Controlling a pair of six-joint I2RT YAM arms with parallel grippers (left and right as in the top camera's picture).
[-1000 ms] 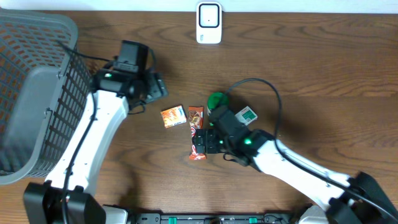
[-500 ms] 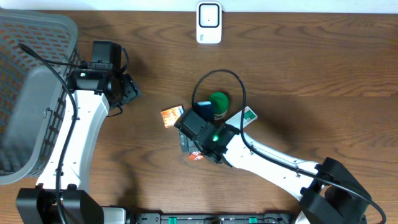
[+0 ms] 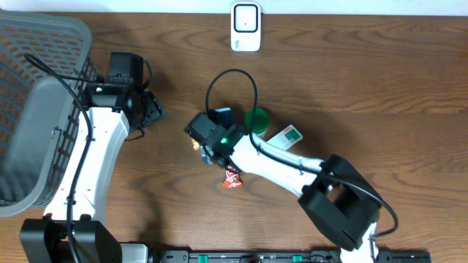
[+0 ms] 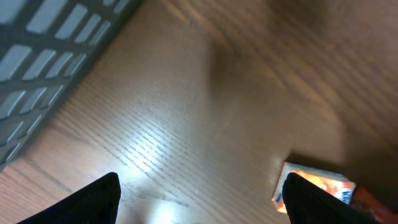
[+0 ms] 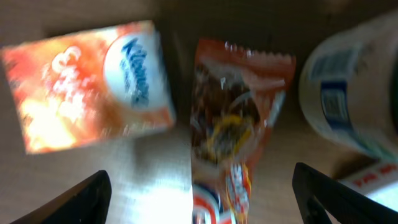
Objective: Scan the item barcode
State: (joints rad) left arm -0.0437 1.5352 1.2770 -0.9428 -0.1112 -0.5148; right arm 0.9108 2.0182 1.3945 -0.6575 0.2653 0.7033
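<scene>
Orange Kleenex pack (image 5: 87, 87) lies beside snack wrapper (image 5: 239, 118); left gripper (image 4: 202, 190), right gripper (image 5: 202, 186) spread wide.

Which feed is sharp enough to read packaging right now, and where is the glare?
Overhead: sharp, evenly lit. Right wrist: smeared; tissue pack and snack wrapper print barely legible. Left wrist: soft focus, bright glare patch on the table, basket blurred.

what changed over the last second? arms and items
Right gripper shifted slightly left and forward, still over the snack packet; it is open and grabbed nothing. Left gripper pulled back left toward the basket, open and empty. Tissue pack, snack packet, green-lidded container and scanner stayed put.
</scene>
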